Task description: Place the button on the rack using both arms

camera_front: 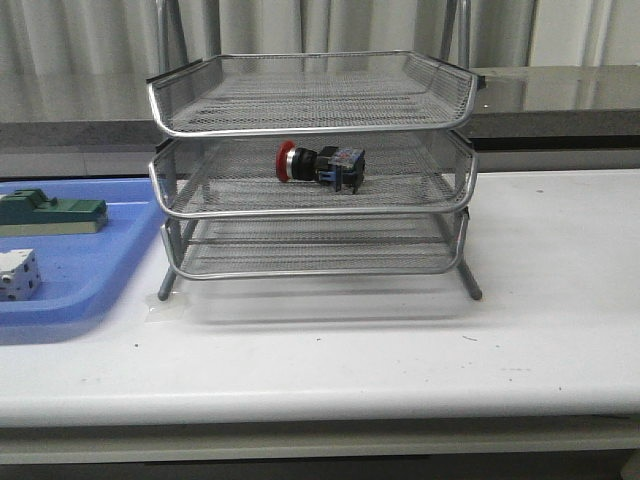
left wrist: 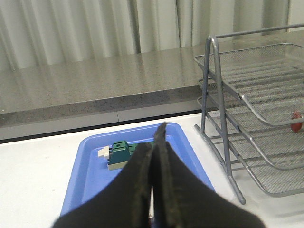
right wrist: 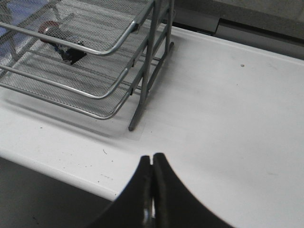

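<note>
You'll find the button (camera_front: pixel 320 165) lying on its side in the middle tier of the rack (camera_front: pixel 312 215), its red head pointing left and its black-and-blue body to the right, roughly centred on the mesh. It shows clearly above the tray's front rim in the front view. From the left wrist camera only a sliver of red shows through the rack at the frame's edge; from the right wrist camera the button (right wrist: pixel 59 40) is dim behind mesh and rim, its details hard to read.

Neither arm appears in the front view. Your left gripper (left wrist: pixel 153 185) is pressed closed with nothing between its fingers, hovering above the near end of the blue tray (left wrist: pixel 85 175), which is cut off at the left in the front view. Your right gripper (right wrist: pixel 152 190) is likewise clenched on nothing, over the bare white table (camera_front: pixel 540 300) to the right of the rack.

On the tray, a green block (camera_front: pixel 50 212) lies at the far side and a white-grey cube (camera_front: pixel 18 274) sits nearer, clipped by the frame edge.
</note>
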Controlling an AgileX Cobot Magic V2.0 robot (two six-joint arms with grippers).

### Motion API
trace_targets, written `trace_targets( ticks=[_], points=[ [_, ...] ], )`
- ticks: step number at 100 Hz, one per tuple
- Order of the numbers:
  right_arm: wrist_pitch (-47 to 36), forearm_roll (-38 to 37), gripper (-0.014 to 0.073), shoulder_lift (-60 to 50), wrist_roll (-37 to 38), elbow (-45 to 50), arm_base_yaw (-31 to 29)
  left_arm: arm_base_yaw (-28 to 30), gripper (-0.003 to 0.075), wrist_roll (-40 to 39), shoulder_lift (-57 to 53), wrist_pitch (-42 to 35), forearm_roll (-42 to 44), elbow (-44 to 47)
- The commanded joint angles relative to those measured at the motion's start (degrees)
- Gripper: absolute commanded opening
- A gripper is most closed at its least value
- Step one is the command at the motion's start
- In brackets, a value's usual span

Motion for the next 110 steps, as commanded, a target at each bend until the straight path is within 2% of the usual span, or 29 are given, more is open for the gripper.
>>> trace_targets(
  ticks=[1, 68, 78, 90, 110],
  points=[
    [-2.3, 0.7, -0.0059, 0.0, 0.2, -1.4, -0.5, 0.0, -0.0020, -0.6, 0.4, -4.8, -0.7, -1.6],
    [-2.8, 0.8, -0.0059, 0.0, 0.2, -1.4, -0.4, 0.0, -0.0020, -0.6, 0.4, -4.8, -0.7, -1.6],
    [-2.8, -1.0, -0.0059, -0.5, 1.0, -1.4, -0.3, 0.0, -0.0020, -0.6, 0.4, -4.8, -0.7, -1.6],
    [-3.1, -7.8, -0.0059, -3.1, 8.4, -1.1, 0.1, 0.0, -0.0020, -0.6, 0.4, -4.8, -0.7, -1.6],
    [-9.4, -24.4, -0.0059, -9.7, 26.9, 3.8, 4.3, 0.0, -0.0020, -0.6, 0.4, -4.8, -0.7, -1.6]
  ],
)
